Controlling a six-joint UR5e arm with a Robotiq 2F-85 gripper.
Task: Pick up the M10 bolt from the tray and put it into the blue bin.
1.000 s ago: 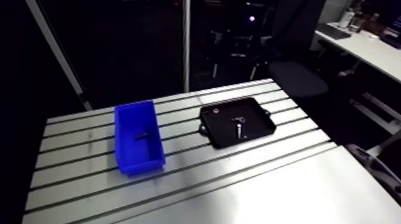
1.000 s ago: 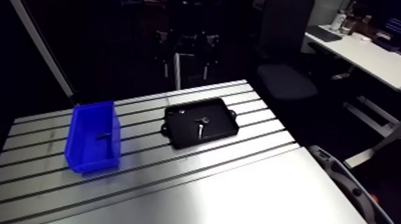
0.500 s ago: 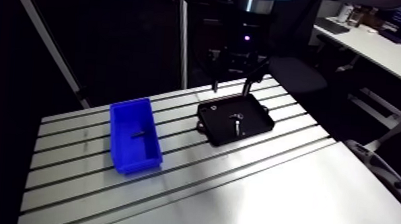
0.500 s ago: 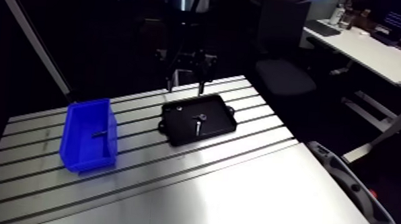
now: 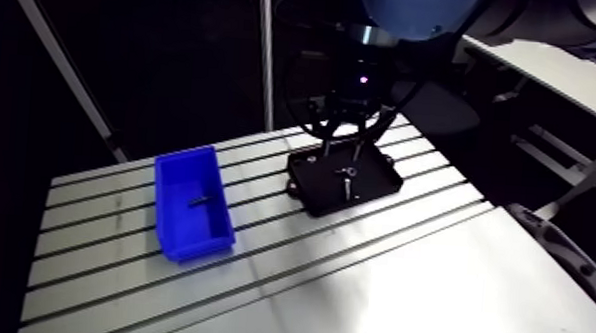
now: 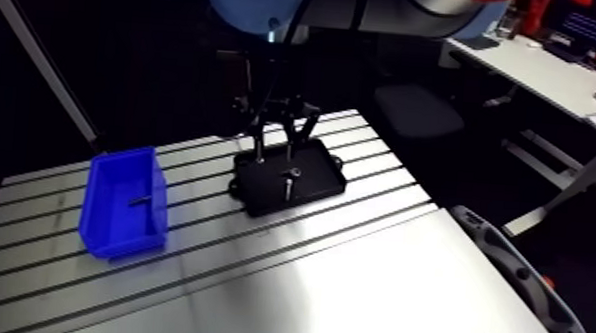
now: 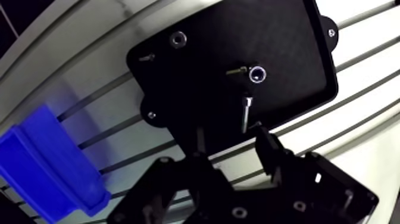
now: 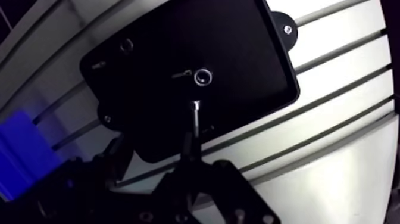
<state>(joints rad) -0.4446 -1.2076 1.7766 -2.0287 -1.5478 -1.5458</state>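
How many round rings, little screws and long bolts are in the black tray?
Round rings: 2
Little screws: 3
Long bolt: 1
Total in the tray: 6

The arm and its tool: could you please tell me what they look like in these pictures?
The arm is a thick grey tube with a large, rounded light-blue joint cap. The tool is black: an angular body dotted with small bright screw heads, ending in two slim dark fingers.
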